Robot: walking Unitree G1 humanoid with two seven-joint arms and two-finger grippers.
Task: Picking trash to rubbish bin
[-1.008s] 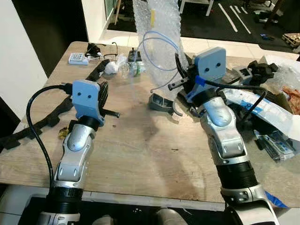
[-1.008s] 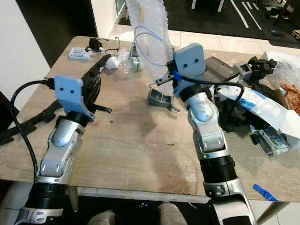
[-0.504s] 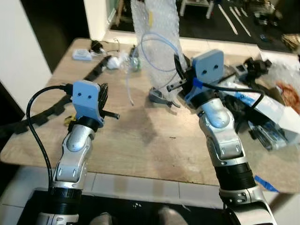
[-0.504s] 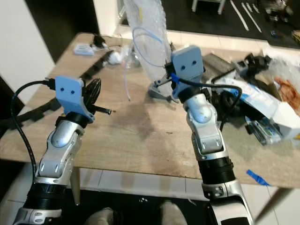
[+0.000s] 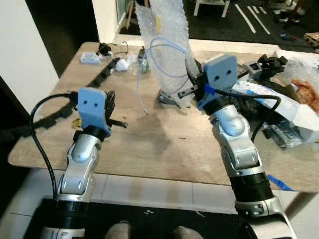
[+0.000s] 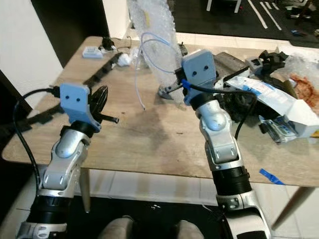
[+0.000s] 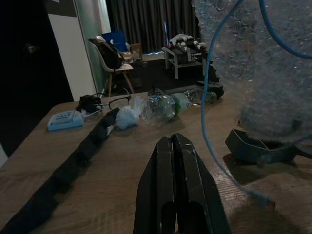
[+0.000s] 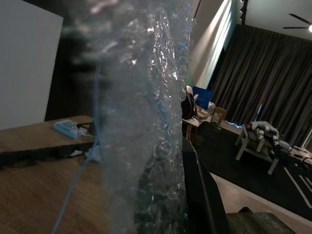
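Cluttered and wooden, the tabletop (image 5: 164,144) runs from the lower middle of the head views up to a dark doorway and tiled floor at the top edge.

Right of centre, the right hand (image 5: 192,82) is clamped on a tall sheet of bubble wrap (image 5: 167,45); in its wrist view the wrap fills the space against one black finger (image 8: 200,190). The sheet stands up from the grip toward the top middle of the frame, its lower edge close to or touching the wood; I cannot tell which. A thin blue cable (image 5: 164,47) loops across the wrap, and its loose tail hangs down to the tabletop at centre.

By the look of it, the wrap is very light, soft and floppy. It should crush rather than break, though the slick film could slip from a narrow pinch. A bunched fold low on the sheet seems the best hold. The cable is springy and may snag or drag along.

At left of centre, the left hand (image 5: 115,121) hovers over the wood with its fingers pressed together, holding nothing.

Further out, a grey plastic bracket (image 5: 172,99) lies below the wrap. A crushed clear bottle (image 7: 168,105), a white wad (image 5: 119,67) and a black foam strip (image 5: 102,77) sit upper left. Plastic packaging (image 5: 279,107) is heaped at right.
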